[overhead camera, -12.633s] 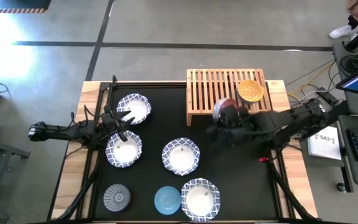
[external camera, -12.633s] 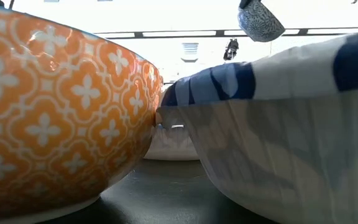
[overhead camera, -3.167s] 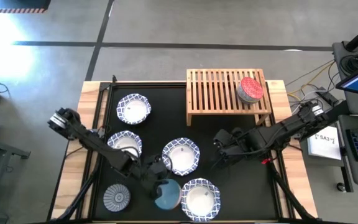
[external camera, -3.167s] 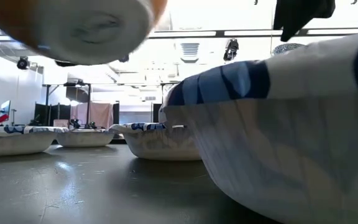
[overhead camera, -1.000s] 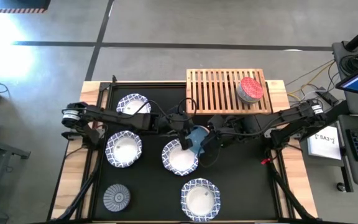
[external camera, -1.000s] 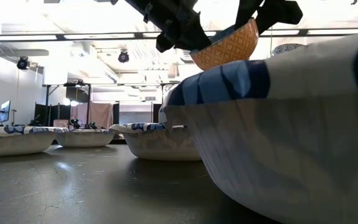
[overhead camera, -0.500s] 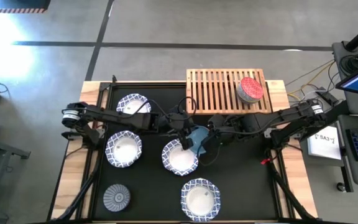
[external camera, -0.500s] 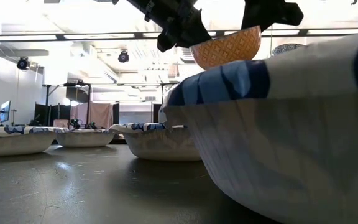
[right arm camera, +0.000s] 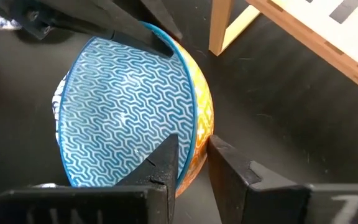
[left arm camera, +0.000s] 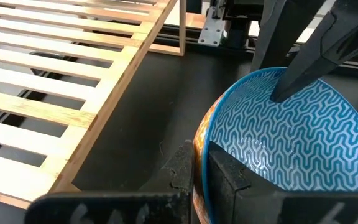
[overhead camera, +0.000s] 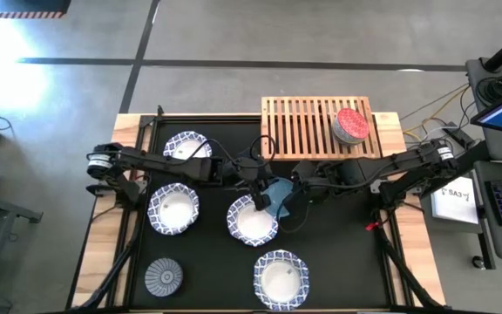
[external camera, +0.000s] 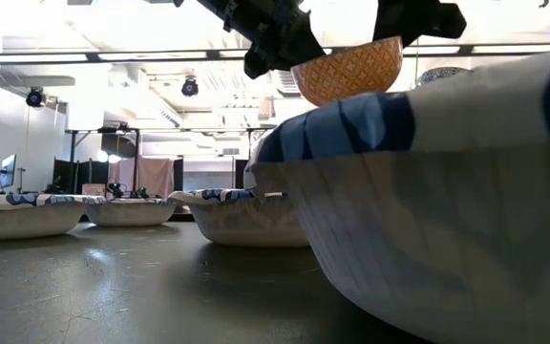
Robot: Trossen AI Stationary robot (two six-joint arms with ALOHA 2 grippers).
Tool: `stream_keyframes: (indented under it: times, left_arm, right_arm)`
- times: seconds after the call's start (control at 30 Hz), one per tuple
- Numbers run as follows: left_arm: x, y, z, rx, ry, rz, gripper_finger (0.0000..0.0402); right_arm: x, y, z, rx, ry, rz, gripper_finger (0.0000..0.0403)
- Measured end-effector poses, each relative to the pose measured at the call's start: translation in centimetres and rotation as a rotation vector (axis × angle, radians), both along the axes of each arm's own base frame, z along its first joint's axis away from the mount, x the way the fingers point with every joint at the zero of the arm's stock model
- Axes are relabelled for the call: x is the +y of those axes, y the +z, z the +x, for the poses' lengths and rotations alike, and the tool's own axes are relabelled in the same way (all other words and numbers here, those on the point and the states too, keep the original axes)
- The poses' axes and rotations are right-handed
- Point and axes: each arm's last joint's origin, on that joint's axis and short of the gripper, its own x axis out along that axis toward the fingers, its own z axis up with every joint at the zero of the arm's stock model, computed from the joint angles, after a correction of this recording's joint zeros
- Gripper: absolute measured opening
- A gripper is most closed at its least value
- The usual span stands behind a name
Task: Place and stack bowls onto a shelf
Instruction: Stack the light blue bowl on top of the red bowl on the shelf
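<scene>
A small bowl (overhead camera: 277,192), blue-patterned inside (left arm camera: 284,134) and orange outside (external camera: 347,69), hangs in the air just in front of the light-wood shelf (overhead camera: 321,126). My left gripper (overhead camera: 264,194) is shut on its left rim and my right gripper (overhead camera: 291,190) is open around its right rim. A red bowl (overhead camera: 351,124) rests upright on the shelf's right end. White bowls with blue rims (overhead camera: 187,151) (overhead camera: 174,209) (overhead camera: 253,220) sit on the black mat. My left gripper pinches the bowl's rim (left arm camera: 202,152) with one finger (left arm camera: 225,174) inside and one outside, coming level from the table's left. The bowl is lifted clear and is tilted. My right gripper is open around the opposite rim (right arm camera: 196,140), one finger (right arm camera: 166,158) inside and one outside, coming level from the table's right.
Another white bowl (overhead camera: 281,277) and a grey patterned bowl (overhead camera: 163,276) sit near the table's front edge. The shelf's slats left of the red bowl are bare. In the low view a white bowl (external camera: 447,210) fills the near right.
My right gripper is open around the bowl's right rim while my left gripper keeps its hold. The bowl stays in the air at the same place.
</scene>
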Motion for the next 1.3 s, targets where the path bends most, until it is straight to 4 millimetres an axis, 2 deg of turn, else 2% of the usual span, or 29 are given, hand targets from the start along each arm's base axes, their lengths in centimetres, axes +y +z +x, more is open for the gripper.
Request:
stream_keyframes:
  times: [0.2, 0.57, 0.77, 0.97, 1.13, 1.3]
  left_arm:
    - [-0.1, -0.1, 0.0, 0.003, -0.022, -0.012, 0.0004]
    - [-0.2, 0.2, 0.2, -0.044, -0.031, -0.026, 0.0004]
    - [-0.1, 0.0, 0.5, -0.045, -0.023, -0.026, 0.0004]
    - [-0.2, -0.6, 0.9, -0.050, -0.016, -0.040, 0.0004]
    - [-0.3, -0.6, 1.0, -0.049, -0.026, -0.055, 0.0005]
    - [-0.4, -0.4, 0.7, -0.039, -0.060, -0.063, 0.0027]
  right_arm:
    - [-0.1, 0.0, 0.2, 0.011, 0.082, 0.004, 0.0088]
    - [-1.4, -0.8, 0.8, 0.036, -0.043, 0.028, 0.0088]
    - [-1.7, -1.5, 1.3, 0.082, -0.041, 0.019, 0.0069]
    - [-1.7, -2.1, 1.4, 0.125, -0.027, 0.023, 0.0020]
    - [-1.6, -2.2, 1.4, 0.132, -0.013, 0.050, 0.0015]
    - [-1.5, -2.1, 1.4, 0.133, 0.016, 0.047, 0.0013]
